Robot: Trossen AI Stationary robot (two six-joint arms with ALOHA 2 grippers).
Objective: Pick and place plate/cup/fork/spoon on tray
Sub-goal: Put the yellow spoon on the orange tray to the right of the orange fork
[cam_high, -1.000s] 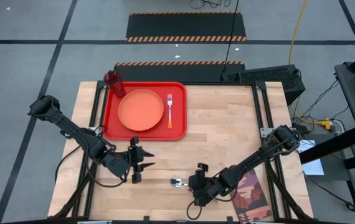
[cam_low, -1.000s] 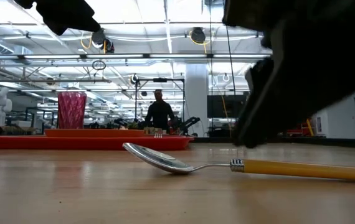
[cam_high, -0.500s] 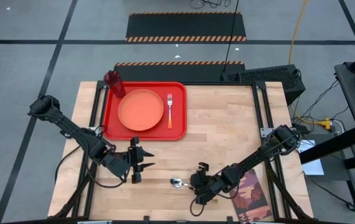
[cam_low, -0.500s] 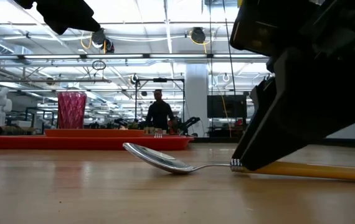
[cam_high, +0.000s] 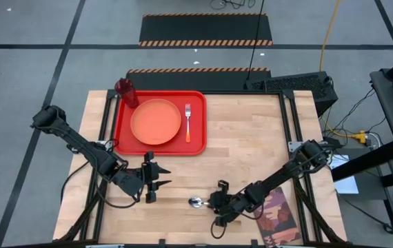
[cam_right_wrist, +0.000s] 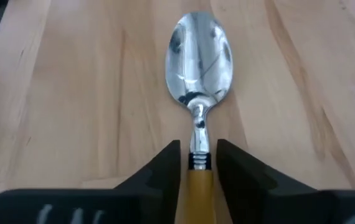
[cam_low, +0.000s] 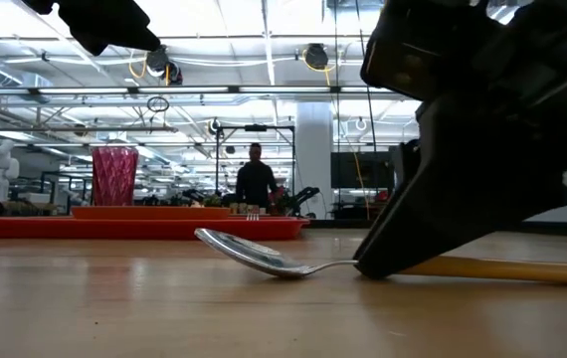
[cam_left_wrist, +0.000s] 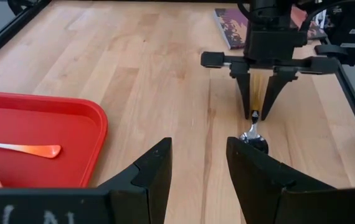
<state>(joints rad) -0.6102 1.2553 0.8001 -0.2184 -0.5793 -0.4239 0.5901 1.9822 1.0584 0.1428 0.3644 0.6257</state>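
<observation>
the right gripper (cam_left_wrist: 258,116) sits low on the table (cam_high: 252,145), fingers narrowly parted astride the spoon (cam_right_wrist: 200,62) handle. the book (cam_high: 279,219) lies beside it. the left gripper (cam_high: 160,177) hangs open, empty. plate (cam_high: 156,121), fork (cam_high: 188,122), cup (cam_high: 125,91) occupy the tray (cam_high: 126,141).

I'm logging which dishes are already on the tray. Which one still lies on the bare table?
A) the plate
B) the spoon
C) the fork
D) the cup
B: the spoon lies on the wooden table with the right gripper straddling its handle, while the plate, fork and cup are on the red tray.
</observation>
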